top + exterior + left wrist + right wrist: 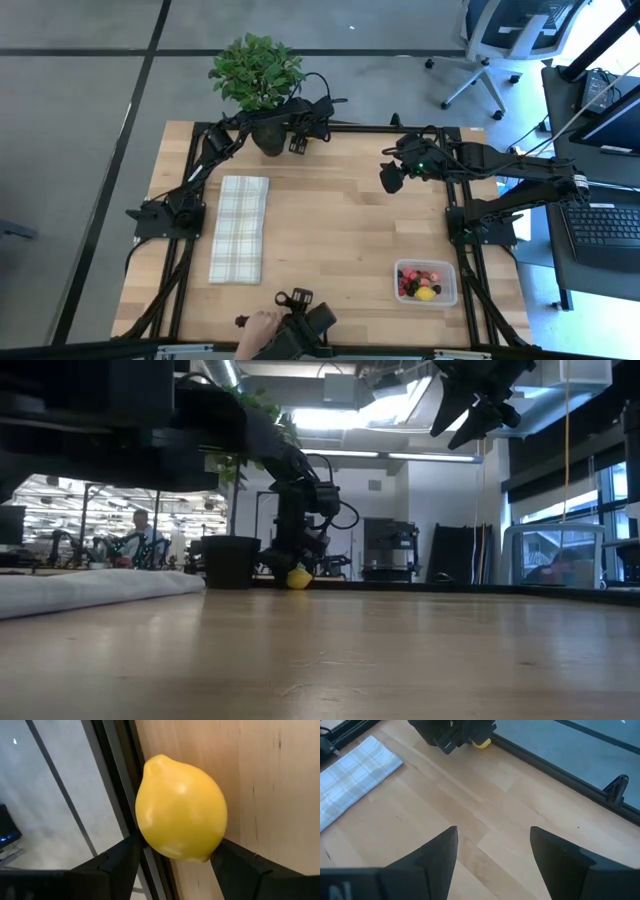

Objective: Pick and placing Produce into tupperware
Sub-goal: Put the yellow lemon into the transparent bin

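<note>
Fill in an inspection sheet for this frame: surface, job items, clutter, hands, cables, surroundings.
Surface: light wooden table in a black frame, bare in the middle.
Job's things: yellow lemon at the table's far edge, between the left hand's fingers; clear tub near the front right corner, holding red, dark and yellow pieces.
Clutter: plaid cloth lying flat on the left; potted plant at the far edge.
Hands: left hand down at the far edge, closed on the lemon; right hand open, raised above the table, empty.
Cables: black cables run along both arms.
Surroundings: office chair and laptop to the right; a person's hand at the front edge.
</note>
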Controlling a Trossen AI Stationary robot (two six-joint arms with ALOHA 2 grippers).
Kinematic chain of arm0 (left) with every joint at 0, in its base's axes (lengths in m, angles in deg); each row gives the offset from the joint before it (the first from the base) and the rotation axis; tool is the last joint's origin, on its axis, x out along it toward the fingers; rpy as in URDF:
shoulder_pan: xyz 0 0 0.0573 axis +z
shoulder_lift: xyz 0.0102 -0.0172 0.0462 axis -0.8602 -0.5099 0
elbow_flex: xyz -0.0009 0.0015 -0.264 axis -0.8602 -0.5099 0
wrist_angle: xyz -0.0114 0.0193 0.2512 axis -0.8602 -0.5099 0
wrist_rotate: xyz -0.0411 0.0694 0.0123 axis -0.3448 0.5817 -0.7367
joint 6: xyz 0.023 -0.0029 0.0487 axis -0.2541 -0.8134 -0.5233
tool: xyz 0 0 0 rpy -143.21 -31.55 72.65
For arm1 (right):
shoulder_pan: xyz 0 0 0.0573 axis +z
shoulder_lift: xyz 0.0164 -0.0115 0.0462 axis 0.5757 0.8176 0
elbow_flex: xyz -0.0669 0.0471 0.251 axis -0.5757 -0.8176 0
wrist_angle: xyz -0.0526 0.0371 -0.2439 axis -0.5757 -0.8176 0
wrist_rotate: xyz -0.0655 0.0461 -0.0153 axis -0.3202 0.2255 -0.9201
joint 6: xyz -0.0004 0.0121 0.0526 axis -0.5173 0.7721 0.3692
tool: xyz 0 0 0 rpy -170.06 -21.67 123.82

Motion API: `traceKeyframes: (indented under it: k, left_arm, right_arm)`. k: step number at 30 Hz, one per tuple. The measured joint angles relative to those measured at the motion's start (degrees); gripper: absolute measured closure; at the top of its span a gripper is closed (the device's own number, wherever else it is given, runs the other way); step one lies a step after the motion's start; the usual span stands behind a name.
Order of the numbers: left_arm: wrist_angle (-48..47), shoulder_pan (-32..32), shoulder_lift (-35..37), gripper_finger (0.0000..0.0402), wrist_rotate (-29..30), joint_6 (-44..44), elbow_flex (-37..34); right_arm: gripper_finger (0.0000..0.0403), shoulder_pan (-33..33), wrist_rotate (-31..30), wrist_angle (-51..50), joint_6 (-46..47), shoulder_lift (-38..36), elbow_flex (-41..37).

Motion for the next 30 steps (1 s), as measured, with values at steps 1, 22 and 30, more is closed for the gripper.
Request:
traceKeyframes:
  k: [1, 22, 30]
  left_arm:
    - [-0.02, 0.00, 0.00, 0.0176, -0.03, 0.43, 0.00]
    - [-0.41, -0.02, 0.03, 0.0176, 0.49, 2.54, 0.09]
    - [0.13, -0.56, 2.03, 0.0176, -2.10, 2.55, -0.09]
  right_arm:
    - [0.0153, 0.00, 0.00, 0.01, -0.46, 0.00, 0.00]
    - [0.0153, 0.01, 0.00, 0.05, -0.93, 0.00, 0.00]
    - [0.0153, 0.00, 0.00, 0.31, -0.93, 0.00, 0.00]
